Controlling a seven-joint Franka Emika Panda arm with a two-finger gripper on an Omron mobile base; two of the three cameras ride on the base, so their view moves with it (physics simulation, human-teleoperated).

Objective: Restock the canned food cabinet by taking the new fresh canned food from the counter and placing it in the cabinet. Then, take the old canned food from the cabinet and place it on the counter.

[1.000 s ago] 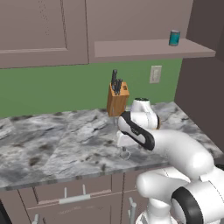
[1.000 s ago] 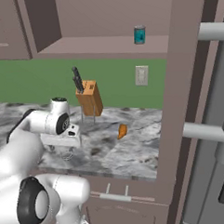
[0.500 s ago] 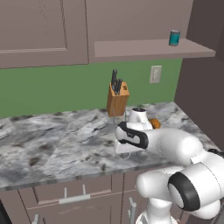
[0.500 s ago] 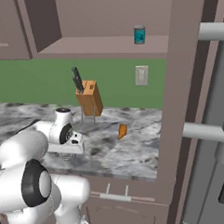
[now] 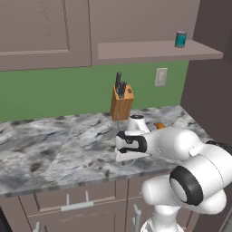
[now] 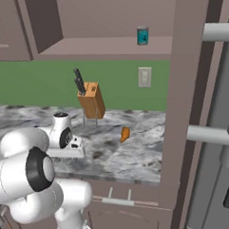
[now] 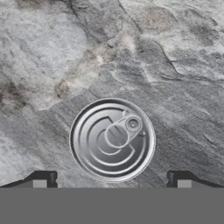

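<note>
The claw (image 7: 112,181) hangs low over the counter (image 7: 175,52), pointing straight down, its two dark fingertips (image 7: 43,178) spread wide with clear stone between them. Right under it, seen from the hand camera, lies the flat silvery tin (image 7: 112,139), lid up with its pull tab showing, resting on the marbled stone and centred between the tips without touching either. From the base cameras the white hand (image 5: 131,146) sits close above the front part of the counter (image 5: 54,145), and the tin itself is mostly hidden beneath it.

A little farther back on the stone lies a small orange thing (image 6: 124,133), partly behind the arm in the left base view (image 5: 159,125); what it is I cannot tell. Behind that, near the green wall, stands a wooden knife block (image 5: 121,102) with dark handles sticking out of its top, tilted a bit. A white wall socket (image 5: 160,76) sits on the green just to its right.

Farthest and highest, the mauve-brown cabinet (image 5: 158,49) carries its open shelf board, and the teal can (image 5: 181,39) stands upright near the right end of it, also plain in the right base view (image 6: 142,35)
</note>
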